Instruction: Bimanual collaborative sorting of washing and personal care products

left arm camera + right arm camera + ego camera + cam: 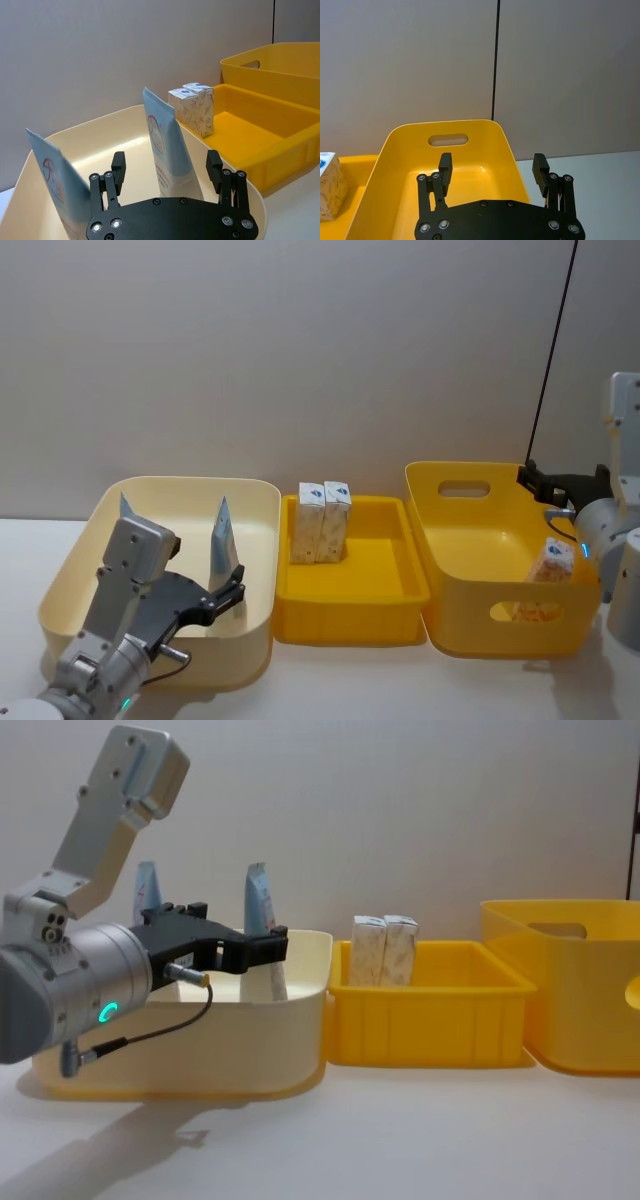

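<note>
Squeeze tube (162,135) between left end effector (166,164) fingers (215,167)

lab-like test bench; bare grey wall (300,340), white table (400,685), plastic bins (350,625)

cream bin (190,481) is set at the left of the white table (400,680) | shallow yellow tray (350,625) is placed just beside it, in the middle | taller yellow bin (470,625) with handle slots is set at the right | grey wall (300,360) is crossed by a black cable (553,350)

On your table (350,680), the left bin (190,483) holds two standing squeeze tubes (224,540), the middle tray (350,625) two packs (322,520) at its back-left corner, the right bin (470,530) one pack (552,562) near its right wall.
</note>
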Robot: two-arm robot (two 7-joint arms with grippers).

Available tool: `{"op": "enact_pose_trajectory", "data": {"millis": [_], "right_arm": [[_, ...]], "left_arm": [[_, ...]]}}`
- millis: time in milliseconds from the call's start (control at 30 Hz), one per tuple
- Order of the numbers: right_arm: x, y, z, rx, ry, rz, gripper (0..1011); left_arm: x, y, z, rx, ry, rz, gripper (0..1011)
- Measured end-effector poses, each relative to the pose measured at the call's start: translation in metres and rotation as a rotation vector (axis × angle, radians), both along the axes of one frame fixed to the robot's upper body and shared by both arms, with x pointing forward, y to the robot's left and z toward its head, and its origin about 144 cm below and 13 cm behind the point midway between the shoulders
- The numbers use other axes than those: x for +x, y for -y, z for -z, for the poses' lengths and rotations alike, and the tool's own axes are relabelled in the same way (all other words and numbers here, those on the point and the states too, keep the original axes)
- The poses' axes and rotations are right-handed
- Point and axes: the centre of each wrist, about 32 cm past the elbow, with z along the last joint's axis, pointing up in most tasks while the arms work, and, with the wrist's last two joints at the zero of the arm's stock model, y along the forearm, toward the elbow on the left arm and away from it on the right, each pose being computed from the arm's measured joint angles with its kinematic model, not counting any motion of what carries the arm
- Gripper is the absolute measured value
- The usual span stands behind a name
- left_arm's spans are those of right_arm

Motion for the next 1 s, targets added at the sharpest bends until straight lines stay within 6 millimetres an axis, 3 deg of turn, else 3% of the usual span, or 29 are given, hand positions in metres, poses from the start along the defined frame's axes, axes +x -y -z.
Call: {"op": "enact_pose_trajectory", "data": {"millis": [1000], "right_arm": [[0.000,0.000,0.000,0.000,0.000,0.000,1001]], "left_arm": [[0.023,0.015,-0.003,0.021,0.017,0.023,1003]]}}
